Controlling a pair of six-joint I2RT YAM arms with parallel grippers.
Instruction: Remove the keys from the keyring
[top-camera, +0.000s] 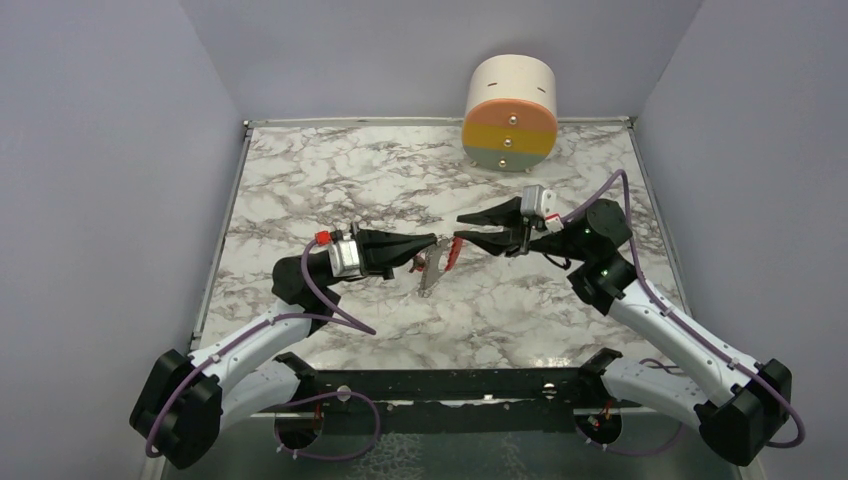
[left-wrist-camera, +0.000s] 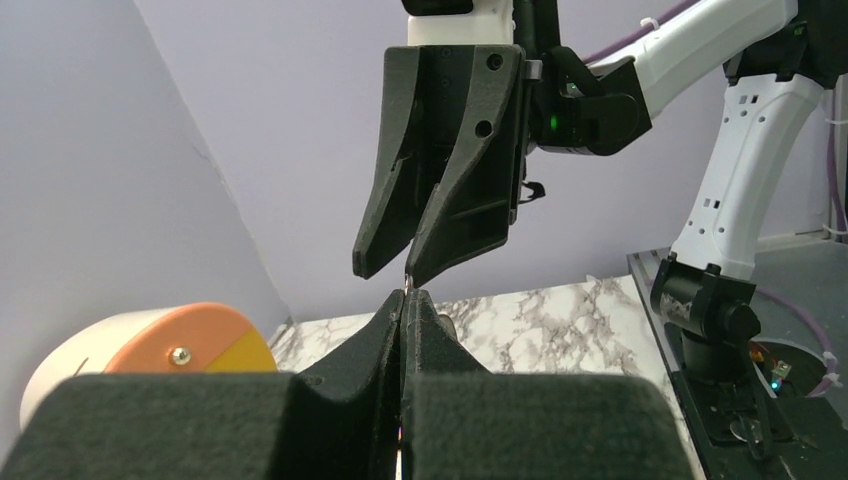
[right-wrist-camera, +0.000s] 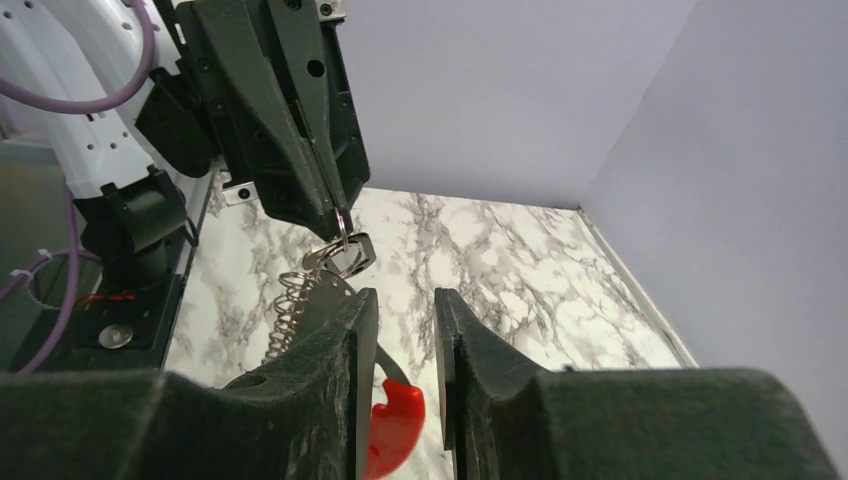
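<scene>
Keyring: a thin metal ring pinched between the closed tips of the left gripper and held up over the tabletop. A silver coiled spring hangs slanting from the ring. The red clip, curved and partly hidden, lies lowest. A dark-headed key sits at the ring, its flat metal blade pointing down. In the top view the cluster dangles mid-table. No red-headed key can be made out.
</scene>
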